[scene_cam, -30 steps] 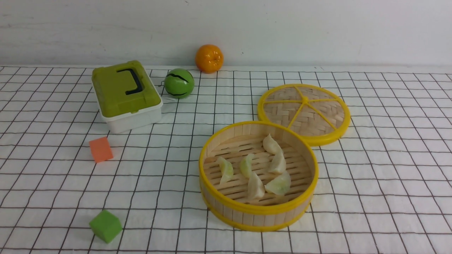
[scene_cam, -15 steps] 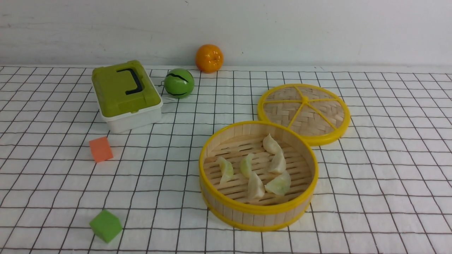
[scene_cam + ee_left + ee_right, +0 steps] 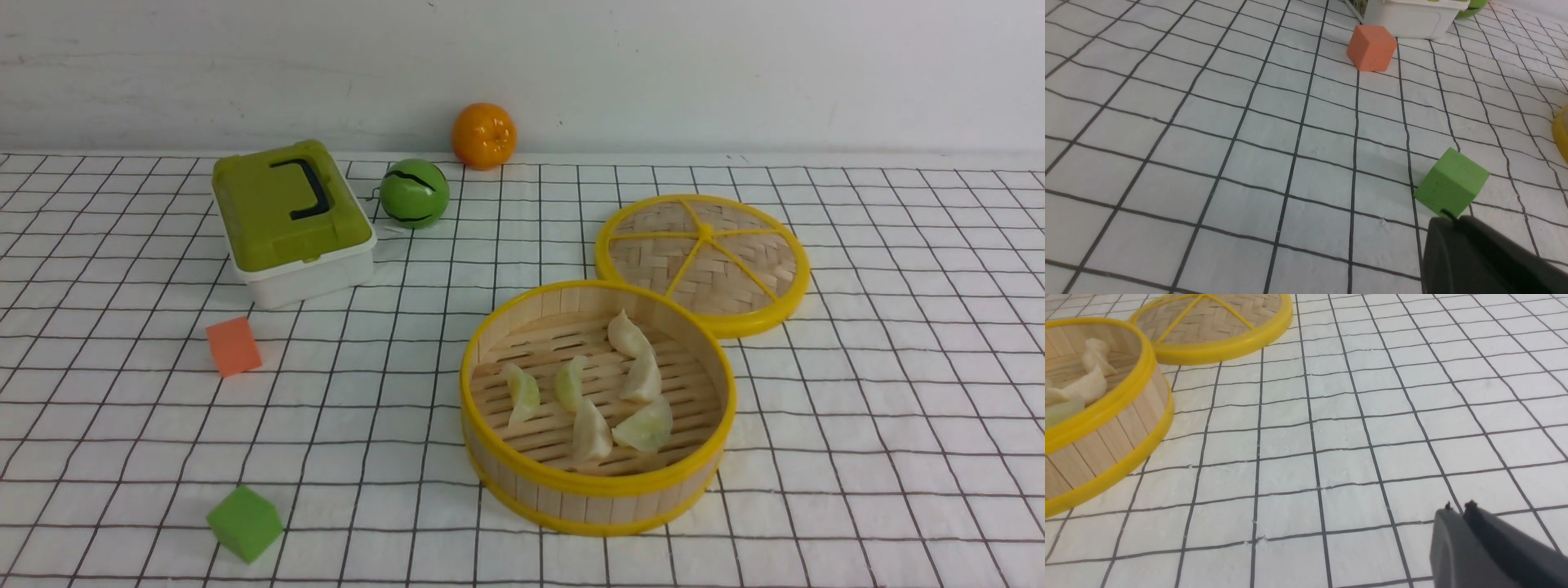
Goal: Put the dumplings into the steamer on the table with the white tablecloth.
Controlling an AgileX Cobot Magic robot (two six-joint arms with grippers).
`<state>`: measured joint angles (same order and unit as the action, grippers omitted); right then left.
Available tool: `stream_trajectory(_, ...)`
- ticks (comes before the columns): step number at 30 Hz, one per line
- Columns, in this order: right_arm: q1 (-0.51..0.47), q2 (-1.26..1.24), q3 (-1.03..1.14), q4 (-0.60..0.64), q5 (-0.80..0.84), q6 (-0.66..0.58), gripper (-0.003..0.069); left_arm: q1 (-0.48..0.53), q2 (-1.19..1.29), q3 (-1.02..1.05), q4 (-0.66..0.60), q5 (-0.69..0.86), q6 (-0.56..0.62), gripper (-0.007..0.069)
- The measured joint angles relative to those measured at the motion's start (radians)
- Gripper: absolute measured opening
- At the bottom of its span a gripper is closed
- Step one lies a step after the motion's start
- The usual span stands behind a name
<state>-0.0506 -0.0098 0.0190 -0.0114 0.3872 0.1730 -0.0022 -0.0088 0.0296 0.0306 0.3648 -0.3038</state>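
Observation:
The round bamboo steamer (image 3: 596, 490) with yellow rims stands on the white tablecloth (image 3: 857, 408) of the table, right of centre. Several pale dumplings (image 3: 592, 433) lie on its slatted floor. Neither arm shows in the front view. In the left wrist view my left gripper (image 3: 1451, 216) is shut and empty, its tip just in front of a green foam cube (image 3: 1451, 183). My right gripper (image 3: 1459, 505) is shut with nothing between its fingers. It hovers over bare cloth well apart from the steamer (image 3: 1106, 437), where a few dumplings (image 3: 1090, 381) show.
The flat woven lid (image 3: 704, 261) lies behind the steamer, touching its rim. An orange cube (image 3: 233, 346) and the green cube (image 3: 244, 523) sit at the left. A green-lidded white box (image 3: 290, 220), a green ball (image 3: 414, 193) and an orange (image 3: 484, 135) stand at the back.

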Motion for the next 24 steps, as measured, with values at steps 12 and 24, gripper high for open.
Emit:
stream_trajectory(12,0.000,0.000,0.000,0.000,0.000,-0.001,0.0043,0.000,0.000,0.000,0.000,-0.001,-0.001,-0.0013)
stream_trajectory(24,0.000,0.000,0.000,0.000,0.000,-0.001,0.0055,0.000,0.000,0.000,0.000,-0.005,-0.001,-0.0013)
